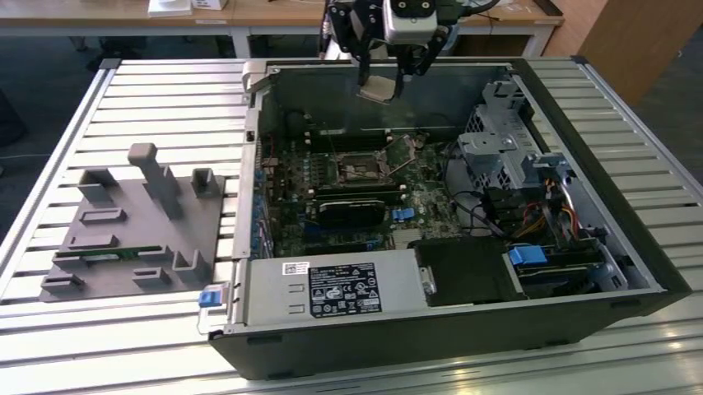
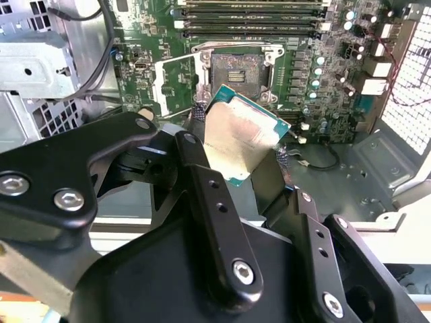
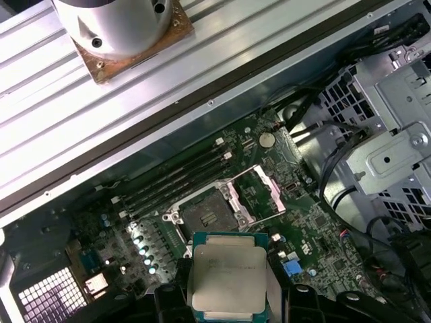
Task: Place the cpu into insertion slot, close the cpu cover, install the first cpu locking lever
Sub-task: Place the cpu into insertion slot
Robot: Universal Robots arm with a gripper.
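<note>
My gripper [image 1: 387, 81] hangs above the rear wall of the open computer case, shut on the cpu [image 1: 379, 89]. In both wrist views the cpu [image 2: 241, 138] [image 3: 225, 277] shows its pale silver face and green edge, pinched by its sides between the two black fingers [image 2: 195, 145]. The insertion slot [image 2: 237, 69] [image 3: 205, 215] [image 1: 357, 169] lies uncovered on the green motherboard, well below the chip and apart from it. The cpu cover [image 2: 176, 84] [image 3: 260, 194] stands swung open beside the slot.
The black case [image 1: 615, 271] lies on its side on a slatted metal table [image 1: 165, 99]. Inside are a drive cage [image 1: 500, 148], cables and a power supply [image 1: 329, 288]. A grey holder fixture [image 1: 132, 230] sits at the exterior view's left. Memory slots [image 2: 252, 17] run beside the socket.
</note>
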